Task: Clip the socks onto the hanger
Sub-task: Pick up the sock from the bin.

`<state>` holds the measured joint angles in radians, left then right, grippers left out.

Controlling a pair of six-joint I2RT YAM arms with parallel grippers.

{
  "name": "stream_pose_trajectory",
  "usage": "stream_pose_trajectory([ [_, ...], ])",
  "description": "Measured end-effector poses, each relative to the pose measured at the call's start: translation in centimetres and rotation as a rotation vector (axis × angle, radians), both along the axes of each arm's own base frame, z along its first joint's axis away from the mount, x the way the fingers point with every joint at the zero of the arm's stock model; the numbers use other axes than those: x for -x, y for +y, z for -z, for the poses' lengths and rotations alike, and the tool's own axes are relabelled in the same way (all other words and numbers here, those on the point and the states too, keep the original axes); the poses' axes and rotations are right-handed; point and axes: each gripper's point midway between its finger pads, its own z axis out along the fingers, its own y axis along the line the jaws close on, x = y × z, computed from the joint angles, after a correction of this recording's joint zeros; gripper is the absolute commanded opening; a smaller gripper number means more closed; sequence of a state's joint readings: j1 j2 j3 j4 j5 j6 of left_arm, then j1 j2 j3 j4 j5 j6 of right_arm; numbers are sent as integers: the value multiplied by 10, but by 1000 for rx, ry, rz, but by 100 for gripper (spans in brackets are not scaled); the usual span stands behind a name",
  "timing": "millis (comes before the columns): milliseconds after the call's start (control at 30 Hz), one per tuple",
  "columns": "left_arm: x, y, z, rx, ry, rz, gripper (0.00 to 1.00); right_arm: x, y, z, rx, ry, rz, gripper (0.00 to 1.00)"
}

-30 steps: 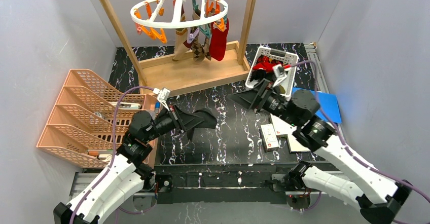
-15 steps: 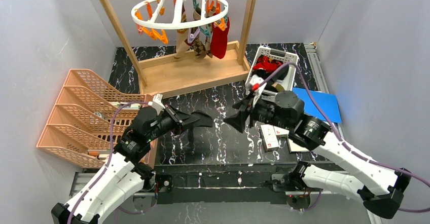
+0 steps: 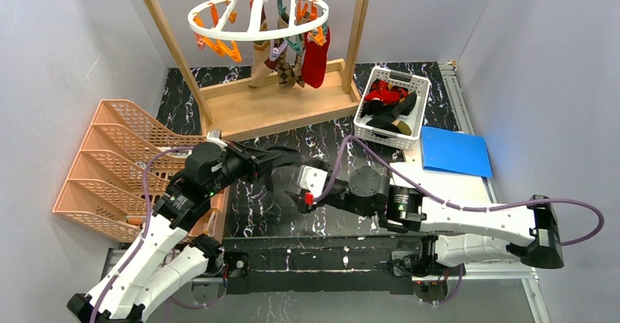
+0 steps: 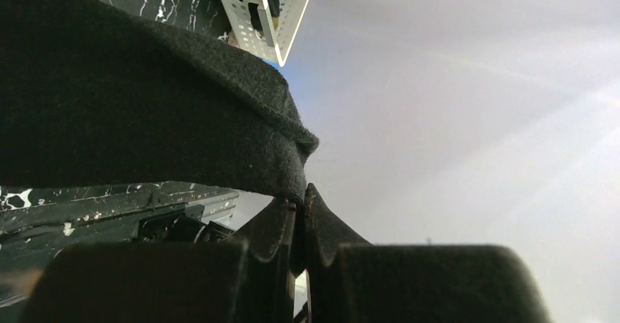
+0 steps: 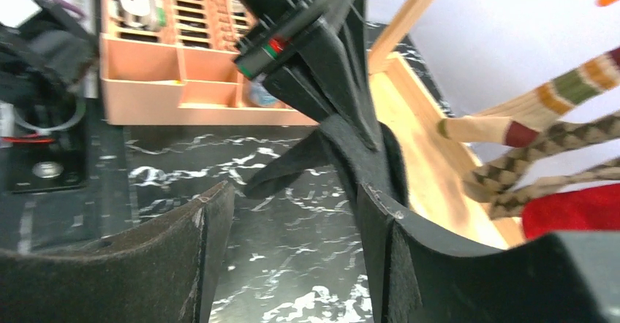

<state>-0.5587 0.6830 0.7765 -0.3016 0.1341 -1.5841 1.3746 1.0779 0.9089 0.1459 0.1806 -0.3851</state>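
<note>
My left gripper is shut on a black sock and holds it above the marble table; in the left wrist view its fingertips pinch the sock's edge. My right gripper is open and empty, just right of and below the held sock; in the right wrist view the sock hangs against its right finger. The white round hanger hangs from the wooden frame at the back. A red sock and argyle socks are clipped to it.
A white lattice basket with red and black socks stands at the back right. A blue folder lies beside it. An orange tiered rack fills the left. The wooden frame base stands behind.
My right arm has swung down and left from the basket to the table's middle, close to the left gripper. The left gripper has shifted slightly with the black sock.
</note>
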Motion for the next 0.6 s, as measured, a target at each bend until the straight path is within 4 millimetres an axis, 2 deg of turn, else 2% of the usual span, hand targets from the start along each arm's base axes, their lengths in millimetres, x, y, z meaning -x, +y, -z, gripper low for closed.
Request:
stream_pose_trajectory([
  [100, 1, 6, -2, -10, 12, -29, 0, -15, 2, 1, 4, -92, 58, 69],
  [167, 3, 10, -6, -12, 11, -45, 0, -23, 2, -4, -4, -144, 90, 68],
  [300, 6, 15, -12, -9, 3, -59, 0, -31, 5, -10, -2, -226, 119, 66],
  [500, 8, 18, -12, -15, 10, -67, 0, -38, 19, 5, 76, -300, 117, 61],
  [600, 8, 19, -12, -16, 12, -68, 0, -41, 26, 7, 101, -324, 116, 56],
])
